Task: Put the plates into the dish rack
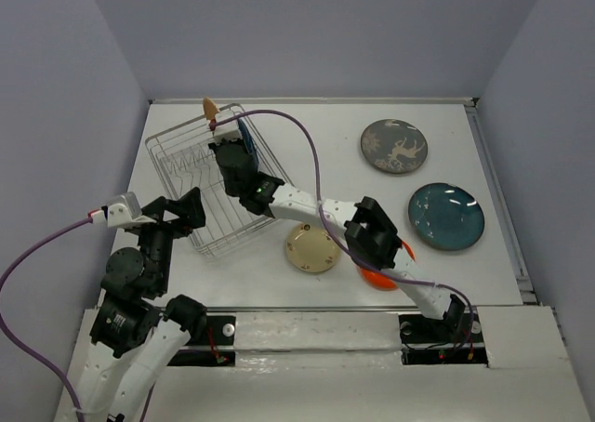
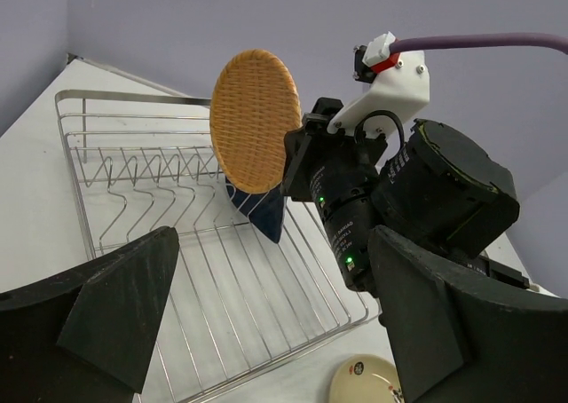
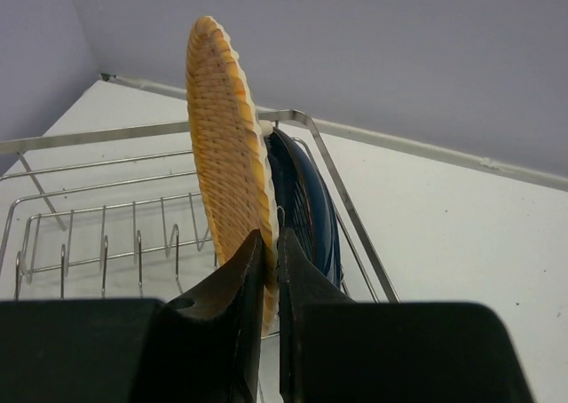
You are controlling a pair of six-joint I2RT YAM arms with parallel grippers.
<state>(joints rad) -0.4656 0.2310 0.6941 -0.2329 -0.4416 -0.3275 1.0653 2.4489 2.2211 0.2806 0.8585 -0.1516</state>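
Left pincer (image 1: 193, 210) sits at the near-left corner of the dish rack (image 1: 184, 173), pointing into it. Its fingers (image 2: 124, 305) are spread wide with nothing between them.

Cream plate (image 1: 313, 248) lies flat on the worktop (image 1: 307, 143), just off the rack's near-right side. Orange-red plate (image 1: 383, 275) lies flat, further right of the rack than the cream one. It is mostly covered by the right arm, so only part of its rim shows. Teal plate (image 1: 446, 216) lies flat, well to the right of the rack.

The rack stands on the left part of the worktop, turned at an angle. The tines in its left part are bare.

Right pincer (image 3: 271, 261) reaches over the rack's right side. It is pinched narrow on the rim of the tan wooden plate (image 3: 222, 146), one finger on each face. That plate is upright on edge over the rack's far-right part, its top above the rack's rim. Its lower edge is hidden by the fingers, so can't tell if it touches the wires.

Navy blue plate (image 3: 311, 208) stands on edge inside the rack, just beside the tan one on the side toward the rack's right rail. Can't tell if the two touch.

Grey patterned plate (image 1: 394, 146) lies flat, well right of the rack's far corner.
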